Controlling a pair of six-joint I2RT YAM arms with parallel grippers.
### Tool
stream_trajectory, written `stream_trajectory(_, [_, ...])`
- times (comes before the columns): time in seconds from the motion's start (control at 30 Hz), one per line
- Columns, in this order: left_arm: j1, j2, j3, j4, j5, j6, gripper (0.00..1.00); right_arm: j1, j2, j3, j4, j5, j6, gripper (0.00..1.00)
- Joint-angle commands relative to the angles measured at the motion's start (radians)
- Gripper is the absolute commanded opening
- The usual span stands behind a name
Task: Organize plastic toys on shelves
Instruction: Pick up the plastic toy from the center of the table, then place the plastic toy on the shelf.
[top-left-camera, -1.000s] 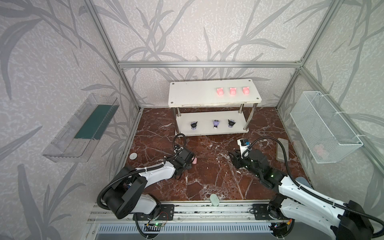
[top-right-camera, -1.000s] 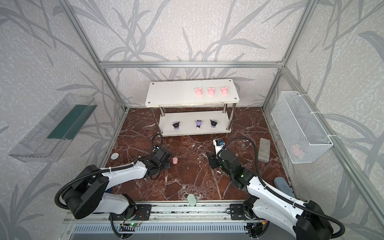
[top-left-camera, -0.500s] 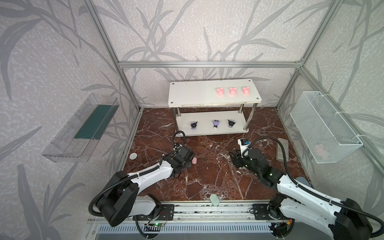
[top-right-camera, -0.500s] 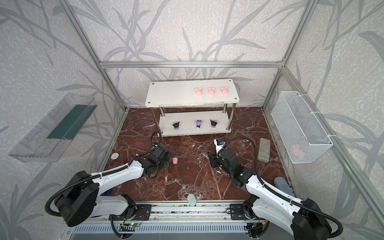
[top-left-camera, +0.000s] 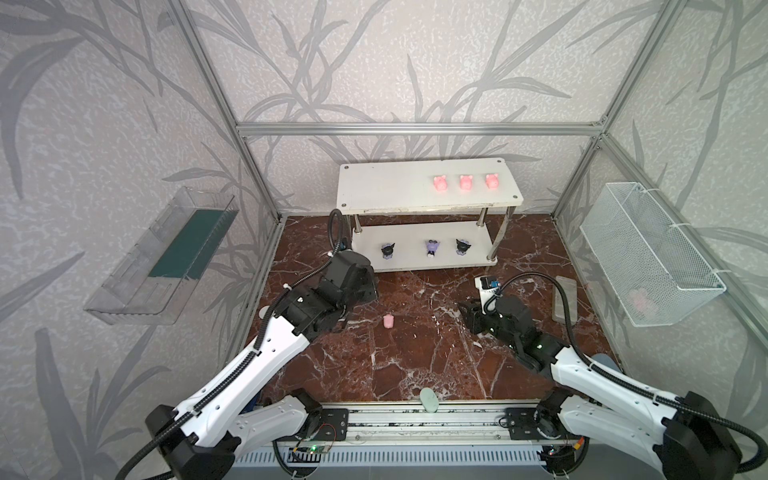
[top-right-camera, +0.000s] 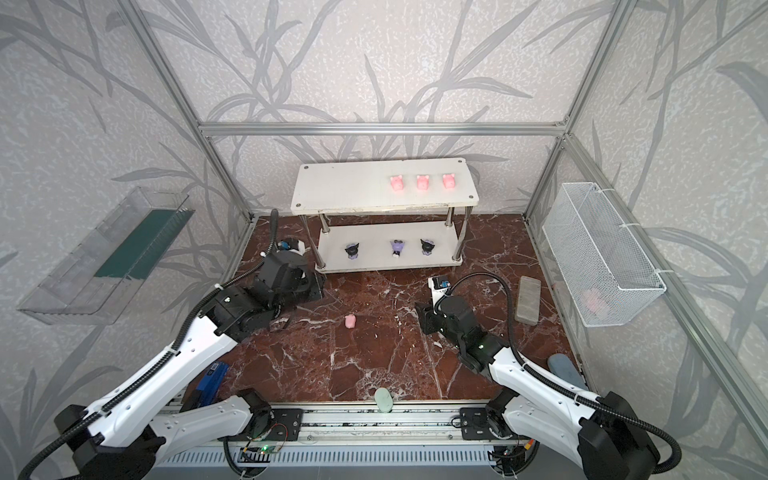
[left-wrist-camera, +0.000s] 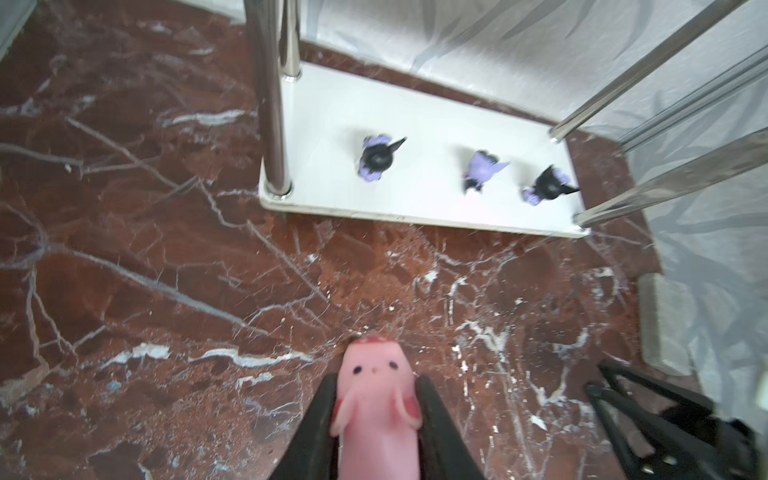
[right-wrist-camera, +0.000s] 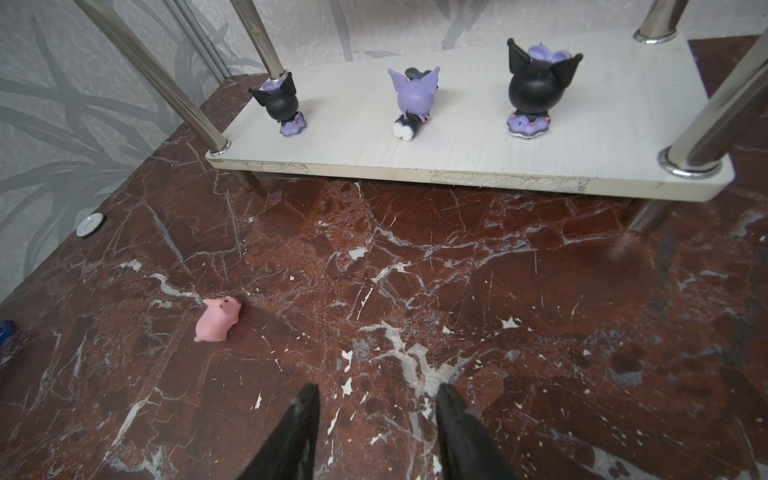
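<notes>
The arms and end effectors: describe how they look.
The left arm and right arm have white link shells, black joints and wrists, and black corrugated cables alongside. The left end effector and right end effector each have two tapered black fingers.

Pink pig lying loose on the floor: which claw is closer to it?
Left. The left gripper, shut on another pig, hangs just beside the loose pig, toward the shelves; the right gripper, open, sits farther off on its opposite side.
</notes>
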Motion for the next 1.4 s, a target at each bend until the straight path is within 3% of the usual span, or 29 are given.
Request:
stream_trajectory(0.0, [-0.003, 0.046, 0.140, -0.109, 0.030, 0.100, 0.28, -0.004, 0.007, 0.001, 0.029, -0.009, 0.011, 0.47])
stream_trajectory(0.33, [0.019, 0.338, 0.563, -0.078, 0.088, 0.265, 0.28, -0.008, 0.008, -0.004, 0.032, -0.014, 0.011, 0.46])
stream_trajectory(0.67, [0.046, 0.598, 0.862, -0.042, 0.099, 0.321, 0.28, -0.014, 0.034, -0.014, 0.050, -0.030, 0.011, 0.47])
stream_trajectory(1.1, [0.084, 0.938, 1.312, -0.164, 0.125, 0.331, 0.28, -0.016, 0.089, -0.016, 0.081, -0.057, 0.031, 0.46])
stream_trajectory(1.37, [0.089, 1.014, 1.376, -0.180, 0.083, 0.341, 0.28, -0.018, 0.106, -0.017, 0.087, -0.056, 0.029, 0.46])
